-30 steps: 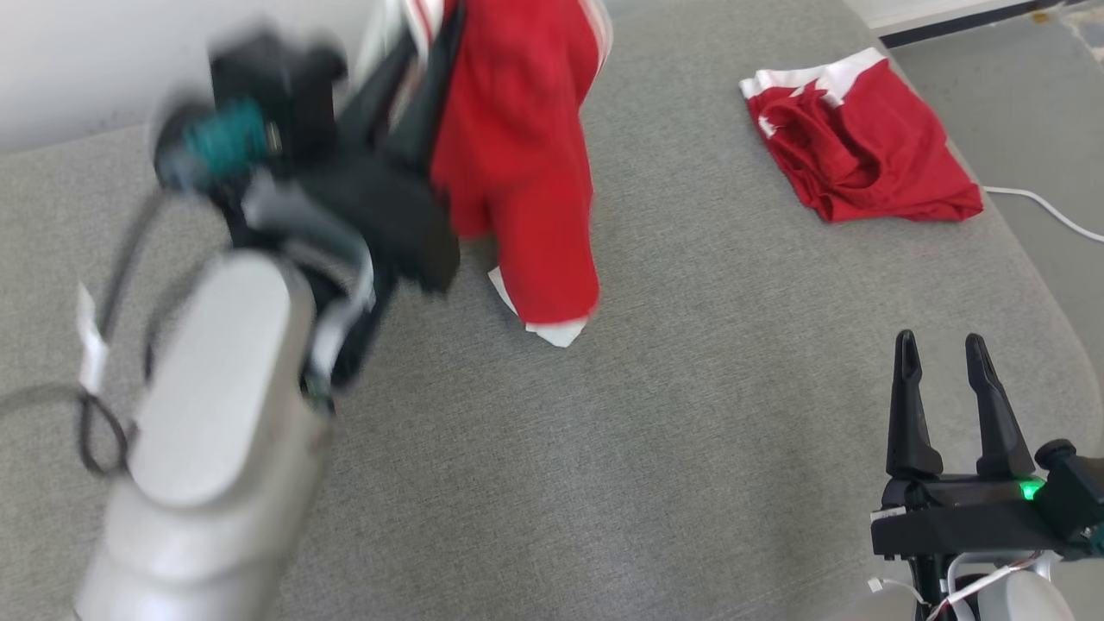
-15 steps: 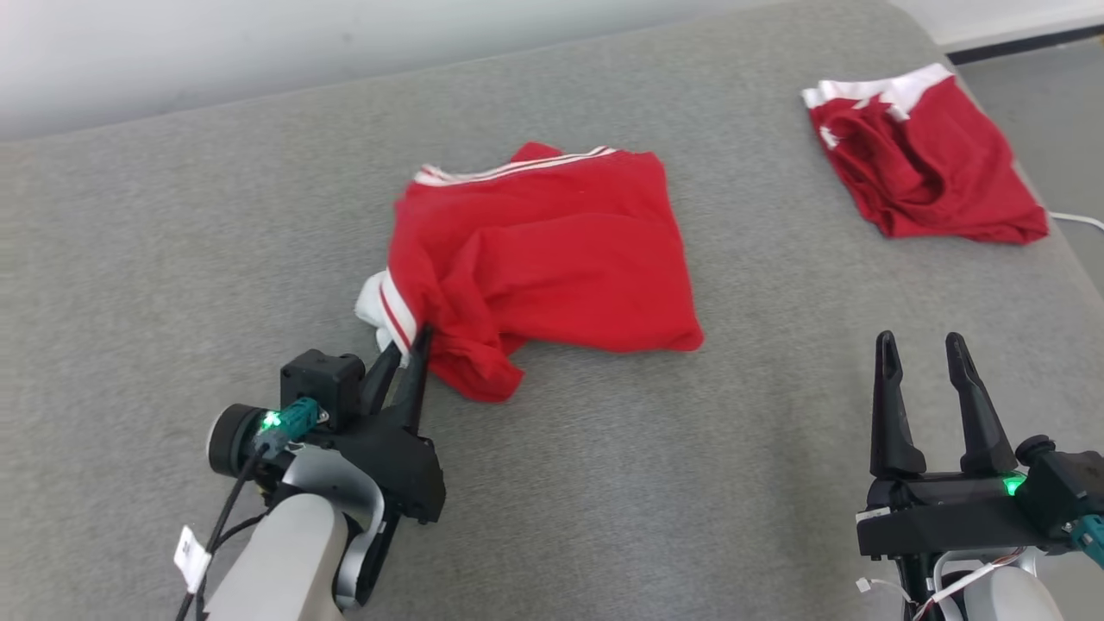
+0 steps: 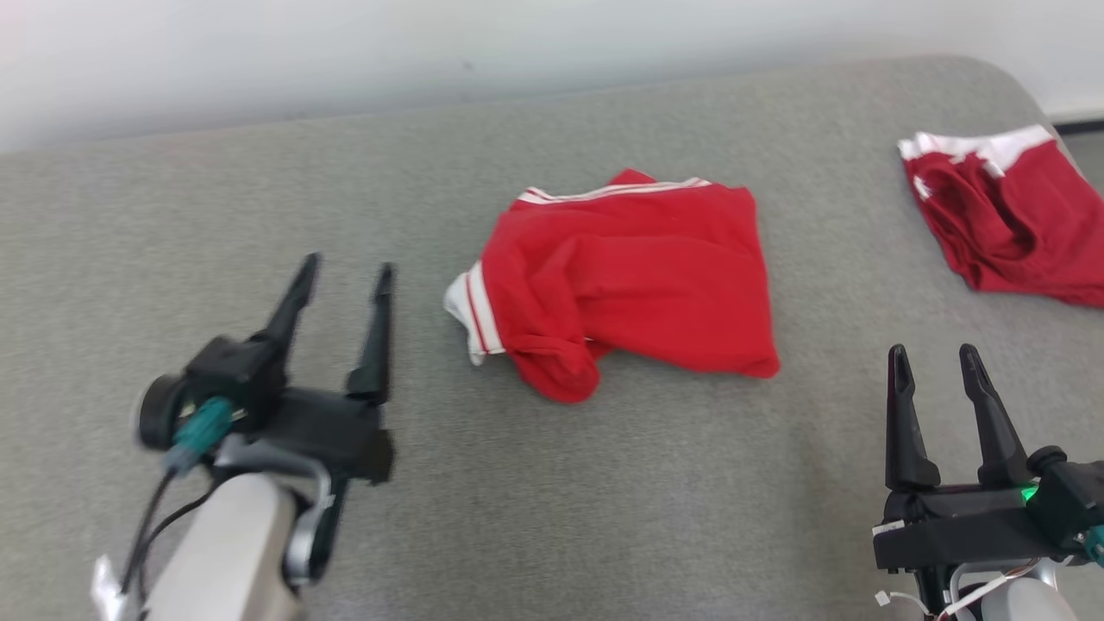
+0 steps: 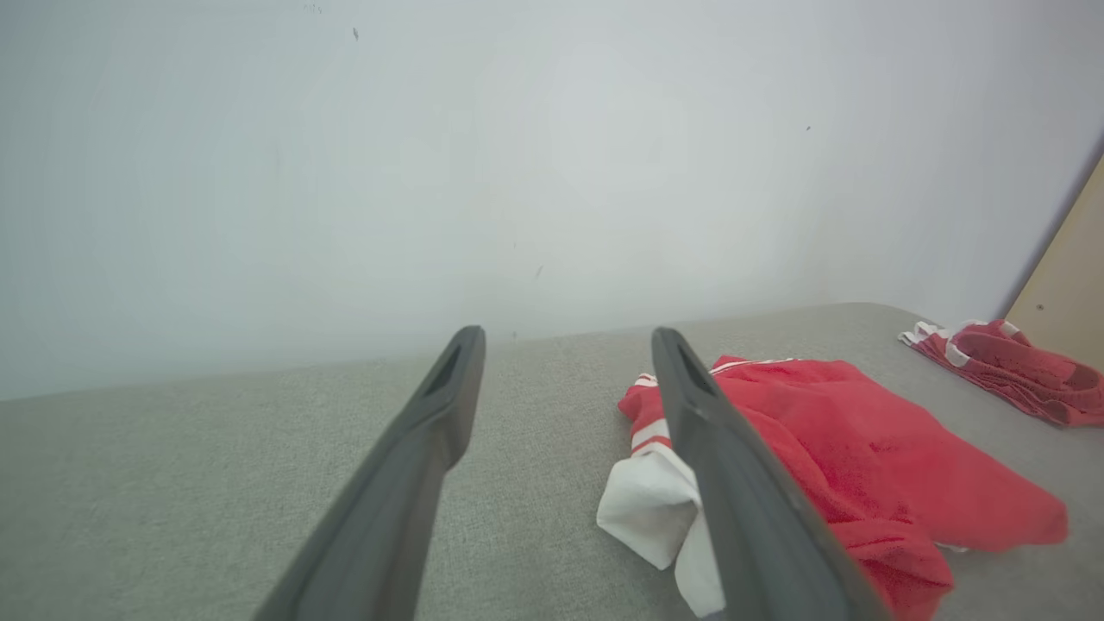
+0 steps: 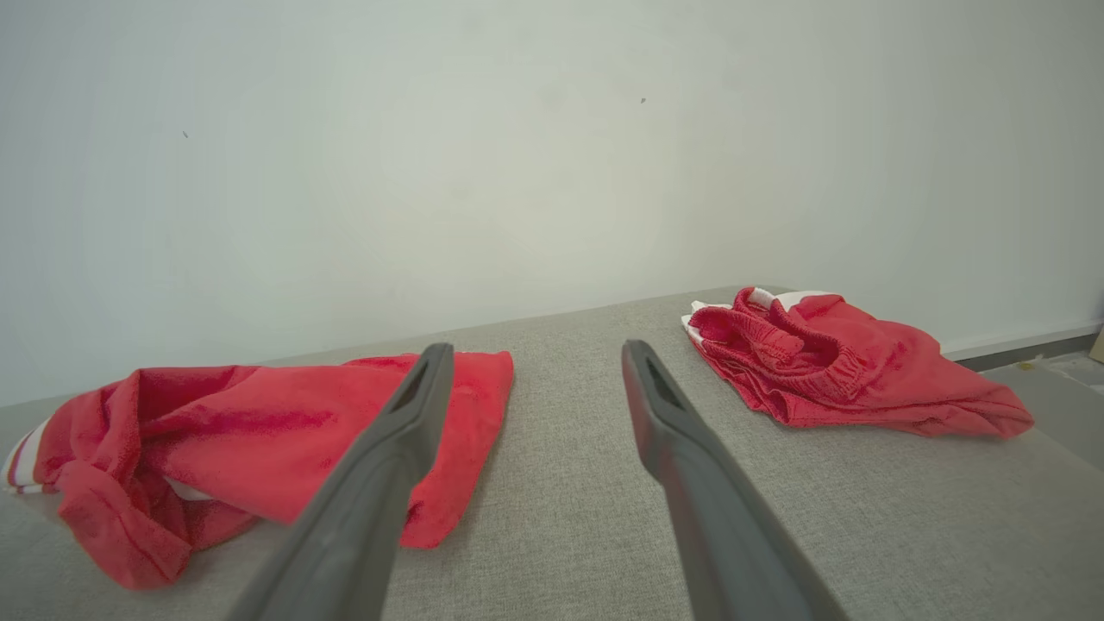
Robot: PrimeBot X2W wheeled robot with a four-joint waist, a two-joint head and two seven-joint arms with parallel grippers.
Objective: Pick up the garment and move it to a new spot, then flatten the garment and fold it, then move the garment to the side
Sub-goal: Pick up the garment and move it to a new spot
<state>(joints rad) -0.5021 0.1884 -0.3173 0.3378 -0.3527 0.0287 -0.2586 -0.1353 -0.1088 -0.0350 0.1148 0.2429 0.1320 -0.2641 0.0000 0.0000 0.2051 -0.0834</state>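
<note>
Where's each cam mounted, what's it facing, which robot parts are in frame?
Head view: on the head, facing forward-down at the grey surface; red garment centre, left tool and right tool open.
Left wrist view: on that wrist, along the left tool's fingers toward the wall; garment at right.
Right wrist view: on that wrist, along the right tool's fingers; garment at left, second red garment at right.
Shared: all three show both garments.

The crumpled red cloth garment with white striped trim [image 3: 638, 276] lies on the grey woven fabric surface [image 3: 604, 500], just right of my left gripper [image 3: 348, 264] and ahead-left of my right gripper [image 3: 933, 352]. A second bunched red cloth garment [image 3: 1009, 216] sits well apart at the surface's far right edge. The pale wall [image 3: 345, 60] stands behind.
</note>
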